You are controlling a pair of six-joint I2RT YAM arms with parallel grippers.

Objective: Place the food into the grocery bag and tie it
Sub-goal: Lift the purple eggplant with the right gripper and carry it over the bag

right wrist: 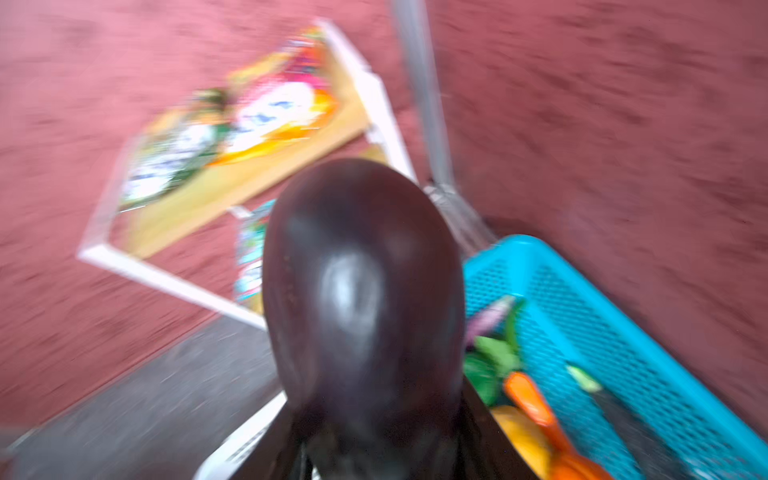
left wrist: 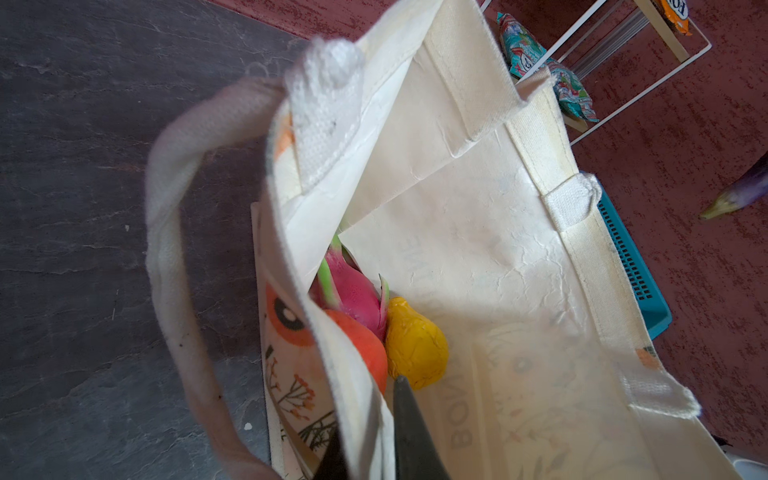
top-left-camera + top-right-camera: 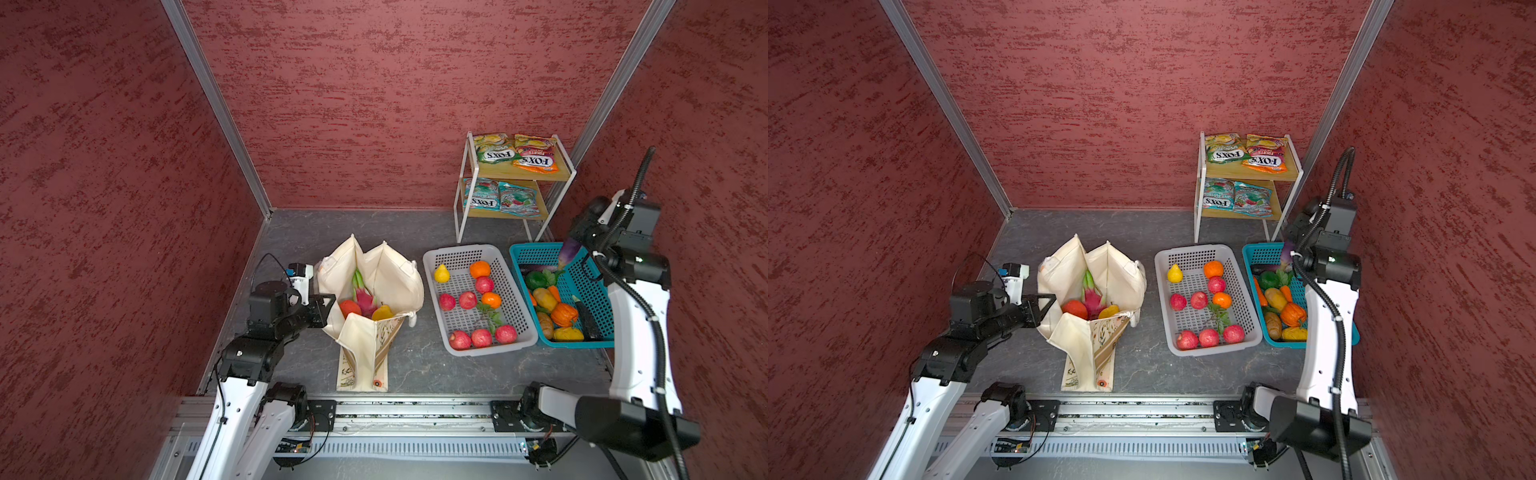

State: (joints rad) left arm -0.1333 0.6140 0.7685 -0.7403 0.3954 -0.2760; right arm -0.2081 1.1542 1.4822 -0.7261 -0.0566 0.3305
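1. The grocery bag (image 3: 376, 274) sits on the dark tabletop (image 3: 415, 365), just left of the grey basket (image 3: 457, 252), with its mouth gaping upward.
2. My left claw (image 2: 368, 436) is clenched on the cloth of the bag's left rim. One finger is inside the bag and one is outside.
3. Down in the bag lie a pink dragon fruit (image 2: 353, 286), an orange-red fruit (image 2: 357, 345) and a yellow fruit (image 2: 415, 345), pressed against one another.
4. My right claw (image 1: 380, 422) grasps a purple eggplant (image 1: 361, 291) around its middle. My wrist view is blurred, but the dark skin fills its middle.
5. In both top views the eggplant hangs in the air over the far end of the teal basket (image 3: 536, 253), touching nothing below it.
6. Red apples (image 3: 468, 300) lie in the grey basket.
7. A green packet (image 3: 494, 151) and an orange packet (image 3: 534, 156) lie side by side on top of the shelf (image 3: 498, 170).
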